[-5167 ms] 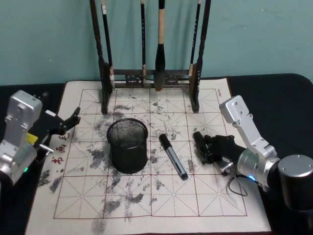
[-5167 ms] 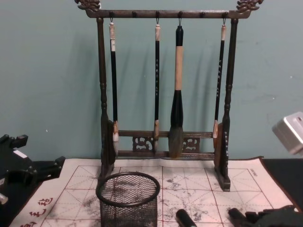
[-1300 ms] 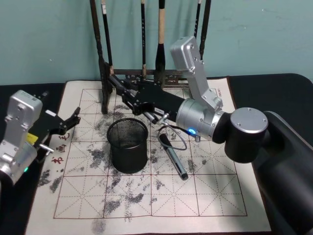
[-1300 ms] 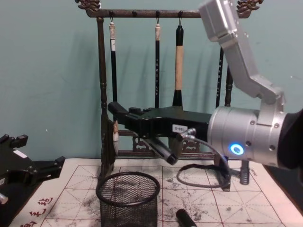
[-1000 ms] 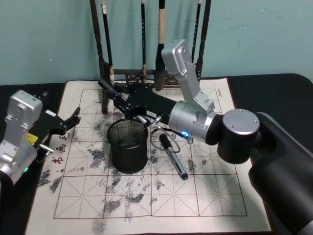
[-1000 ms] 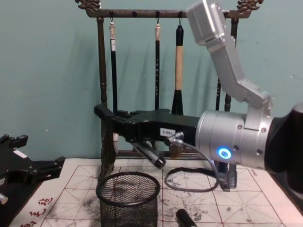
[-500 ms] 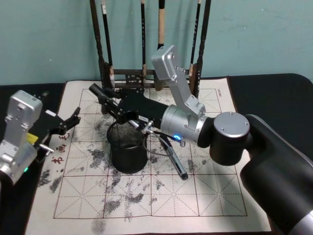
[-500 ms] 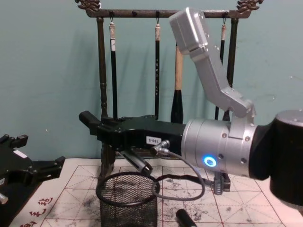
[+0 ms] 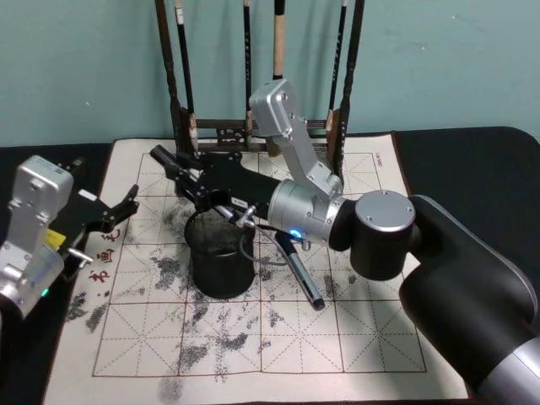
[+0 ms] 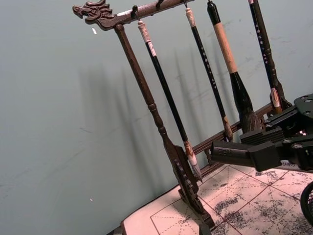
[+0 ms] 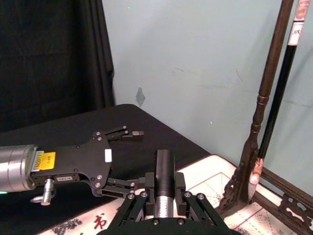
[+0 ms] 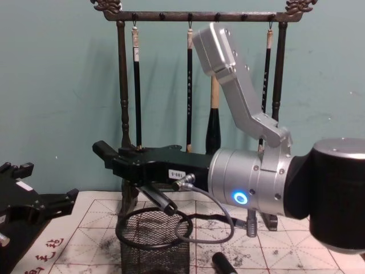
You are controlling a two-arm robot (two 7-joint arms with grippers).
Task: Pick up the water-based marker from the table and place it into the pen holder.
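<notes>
Head view: red characters [image 9: 99, 257] on mat [image 9: 337, 337]; right gripper [image 9: 173, 164] above pen holder [image 9: 221, 272].

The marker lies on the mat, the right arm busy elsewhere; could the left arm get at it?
Probably not directly: the left gripper, open at the mat edge, has the pen holder and the right gripper above it between itself and the marker.
</notes>
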